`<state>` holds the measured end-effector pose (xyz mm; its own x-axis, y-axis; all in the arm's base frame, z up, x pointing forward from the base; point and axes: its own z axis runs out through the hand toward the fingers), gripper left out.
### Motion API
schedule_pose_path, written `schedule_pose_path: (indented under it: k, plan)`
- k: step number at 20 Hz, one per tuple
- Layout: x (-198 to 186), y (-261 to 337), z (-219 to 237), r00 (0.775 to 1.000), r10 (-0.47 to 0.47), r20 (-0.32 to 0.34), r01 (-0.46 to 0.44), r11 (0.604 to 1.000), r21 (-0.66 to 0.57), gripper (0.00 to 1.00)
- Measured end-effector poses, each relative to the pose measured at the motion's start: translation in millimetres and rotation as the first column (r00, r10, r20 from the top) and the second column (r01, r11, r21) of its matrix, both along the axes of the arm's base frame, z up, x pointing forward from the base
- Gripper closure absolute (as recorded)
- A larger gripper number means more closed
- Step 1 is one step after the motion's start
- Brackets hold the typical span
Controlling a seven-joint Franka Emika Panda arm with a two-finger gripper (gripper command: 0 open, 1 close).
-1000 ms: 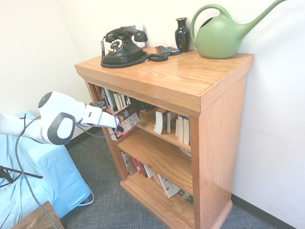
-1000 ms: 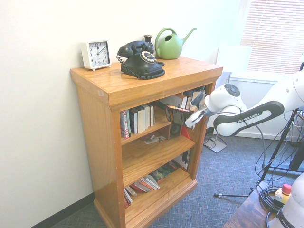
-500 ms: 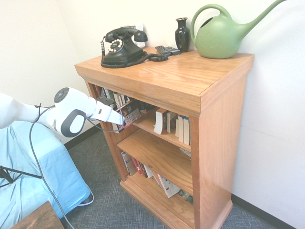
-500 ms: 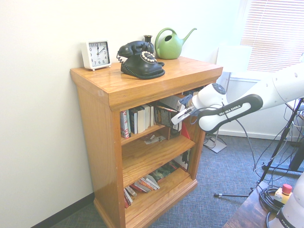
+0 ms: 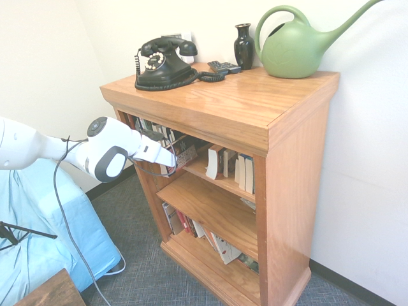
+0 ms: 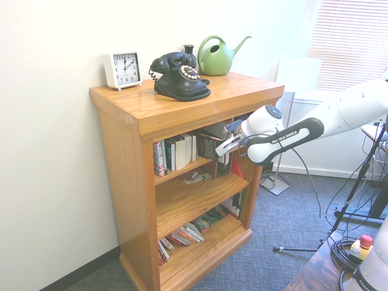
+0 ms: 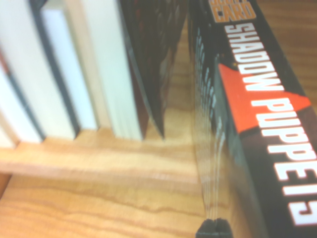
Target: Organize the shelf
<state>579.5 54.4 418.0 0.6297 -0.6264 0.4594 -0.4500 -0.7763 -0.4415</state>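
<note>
My gripper (image 6: 223, 145) is clamped on a stiff, light black paperback book (image 7: 247, 114), entering the orange-brown oak shelf (image 5: 255, 115).

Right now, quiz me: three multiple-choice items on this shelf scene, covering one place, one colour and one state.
1. Which tier of the shelf is the gripper at?
A. top
B. middle
C. bottom

2. What colour is the watering can?
A. red
B. green
C. blue

3. How is the handset of the telephone?
A. dangling off the side
B. lying flat on the shelf top
C. resting on its cradle

Answers:
1. A, since both exterior views show the gripper with the book at the opening just under the shelf top.
2. B, since its body and spout are plainly green.
3. C, since it lies across the top of the phone.
</note>
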Motion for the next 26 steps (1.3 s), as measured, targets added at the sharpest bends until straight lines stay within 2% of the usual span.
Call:
schedule_pose_path:
  k: [19, 20, 26]
  plan:
    - [48, 29, -13, 0.999, 0.016, 0.031, -0.015, 0.999, -0.038, 1.0]
    - [48, 29, -13, 0.999, 0.016, 0.033, -0.014, 0.999, -0.042, 0.0]
    - [52, 30, -14, 0.999, 0.014, 0.037, -0.012, 0.998, -0.062, 0.0]
